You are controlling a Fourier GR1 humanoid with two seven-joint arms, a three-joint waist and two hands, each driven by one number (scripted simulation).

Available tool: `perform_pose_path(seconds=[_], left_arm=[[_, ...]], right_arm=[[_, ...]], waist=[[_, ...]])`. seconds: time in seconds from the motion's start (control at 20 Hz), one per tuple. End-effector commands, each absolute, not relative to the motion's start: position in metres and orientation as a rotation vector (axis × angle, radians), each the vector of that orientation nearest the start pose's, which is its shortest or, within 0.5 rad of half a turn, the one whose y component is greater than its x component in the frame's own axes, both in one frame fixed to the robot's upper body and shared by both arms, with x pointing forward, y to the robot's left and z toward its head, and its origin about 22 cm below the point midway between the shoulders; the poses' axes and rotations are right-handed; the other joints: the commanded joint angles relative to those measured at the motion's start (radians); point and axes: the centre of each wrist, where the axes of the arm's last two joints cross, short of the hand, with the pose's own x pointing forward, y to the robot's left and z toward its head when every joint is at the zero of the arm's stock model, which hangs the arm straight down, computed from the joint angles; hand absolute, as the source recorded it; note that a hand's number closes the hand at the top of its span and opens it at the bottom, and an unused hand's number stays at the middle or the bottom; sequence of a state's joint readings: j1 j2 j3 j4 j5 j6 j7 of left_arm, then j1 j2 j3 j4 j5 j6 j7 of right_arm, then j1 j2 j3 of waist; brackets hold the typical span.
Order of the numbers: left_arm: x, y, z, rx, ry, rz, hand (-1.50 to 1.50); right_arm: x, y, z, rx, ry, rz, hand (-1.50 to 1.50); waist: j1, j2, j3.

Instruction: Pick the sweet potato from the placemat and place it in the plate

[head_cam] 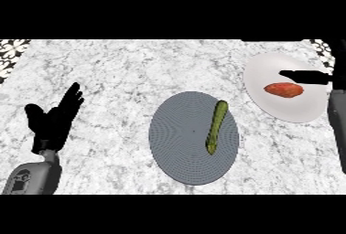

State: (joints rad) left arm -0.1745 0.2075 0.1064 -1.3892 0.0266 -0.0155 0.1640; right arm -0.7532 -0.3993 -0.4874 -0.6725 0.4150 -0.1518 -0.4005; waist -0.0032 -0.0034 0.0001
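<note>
The reddish sweet potato (283, 89) lay on the round white plate (270, 109) at 2 o'clock, the black right hand (305, 76) beside it, grip impossible to tell, while the left hand (54, 118) rested open at 9 o'clock.

Black hands on grey forearms, pretty plain build

The left hand (52, 123), near left, is solid matte black with slim fingers and a thumb. It sits on a rounded light grey left forearm (30, 176) with dark markings on the shell. Far right, the right hand (304, 76) is just a black sliver, and the right forearm (337, 119) is darker grey.
</note>
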Motion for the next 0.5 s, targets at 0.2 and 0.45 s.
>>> perform_pose_path(seconds=[0.2,0.45], left_arm=[[0.290,0.277,0.025,0.171,-1.392,-0.067,0.00],[0.282,0.283,0.012,0.182,-1.392,-0.087,0.00]], right_arm=[[0.385,-0.388,0.076,-0.387,-1.690,-0.014,-1.50],[0.344,-0.448,0.072,-0.395,-1.742,0.004,-1.50]], waist=[[-0.006,-0.002,0.000],[0.000,0.003,0.000]])
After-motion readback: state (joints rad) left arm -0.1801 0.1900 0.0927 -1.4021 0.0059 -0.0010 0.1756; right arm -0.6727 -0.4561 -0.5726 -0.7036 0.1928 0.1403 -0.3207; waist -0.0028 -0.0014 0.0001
